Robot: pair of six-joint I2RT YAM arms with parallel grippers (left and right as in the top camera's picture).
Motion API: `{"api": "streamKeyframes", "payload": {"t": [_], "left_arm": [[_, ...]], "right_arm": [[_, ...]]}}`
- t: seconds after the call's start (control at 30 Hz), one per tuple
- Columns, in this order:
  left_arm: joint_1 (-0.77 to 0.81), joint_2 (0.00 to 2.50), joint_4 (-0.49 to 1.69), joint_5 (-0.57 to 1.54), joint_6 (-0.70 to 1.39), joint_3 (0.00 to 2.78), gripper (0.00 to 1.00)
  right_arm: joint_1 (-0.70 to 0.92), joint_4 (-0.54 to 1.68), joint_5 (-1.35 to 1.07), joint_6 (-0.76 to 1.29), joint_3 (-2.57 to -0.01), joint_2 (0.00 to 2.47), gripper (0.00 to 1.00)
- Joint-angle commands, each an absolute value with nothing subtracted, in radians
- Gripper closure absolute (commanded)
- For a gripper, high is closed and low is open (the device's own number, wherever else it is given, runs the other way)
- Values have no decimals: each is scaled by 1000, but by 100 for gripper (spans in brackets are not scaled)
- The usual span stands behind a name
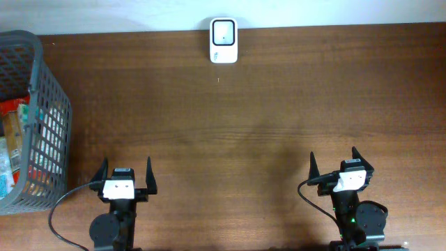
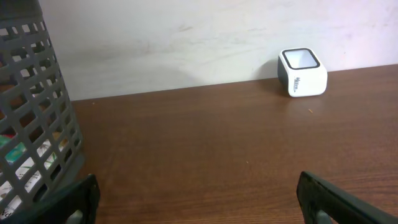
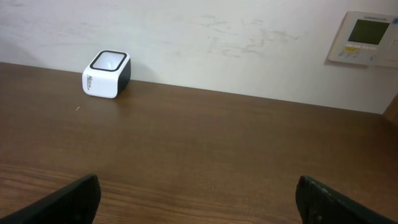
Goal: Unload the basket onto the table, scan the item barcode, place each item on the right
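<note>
The grey basket (image 1: 52, 132) sits at the table's left edge, with packaged items (image 1: 8, 139) inside behind its mesh wall; which one carries the barcode I cannot tell; the white scanner (image 1: 224, 40) stands at the far edge against the wall, window up, well apart from the basket; only bare wood lies between it and my arms. The table (image 1: 265, 111) is dark brown wood; the wall behind is pale and scuffed, with a control panel (image 3: 367, 38) mounted at the right. The left gripper (image 1: 127, 166) and the right gripper (image 1: 335, 162) sit at the near edge, pointing toward the wall; both pincers are spread wide and empty.
</note>
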State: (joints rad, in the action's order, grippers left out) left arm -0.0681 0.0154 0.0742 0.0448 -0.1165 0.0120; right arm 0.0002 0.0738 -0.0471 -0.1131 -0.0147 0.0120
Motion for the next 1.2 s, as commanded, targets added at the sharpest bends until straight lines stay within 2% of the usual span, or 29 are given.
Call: {"api": "streamKeyframes", "payload": {"t": [0.0, 0.5, 0.8, 0.97, 1.17], "left_arm": [[-64, 5, 80, 37, -129, 9, 1], [-64, 5, 46, 35, -129, 9, 1], [-64, 9, 20, 135, -128, 29, 1], [-64, 146, 72, 135, -129, 186, 1], [-64, 456, 109, 136, -129, 458, 1]], "right_arm": [[-7, 72, -52, -120, -6, 6, 1], [-7, 72, -53, -120, -6, 6, 2], [-7, 72, -53, -120, -6, 6, 1], [-7, 72, -52, -120, -6, 6, 1], [-7, 72, -52, -120, -6, 6, 1]]}}
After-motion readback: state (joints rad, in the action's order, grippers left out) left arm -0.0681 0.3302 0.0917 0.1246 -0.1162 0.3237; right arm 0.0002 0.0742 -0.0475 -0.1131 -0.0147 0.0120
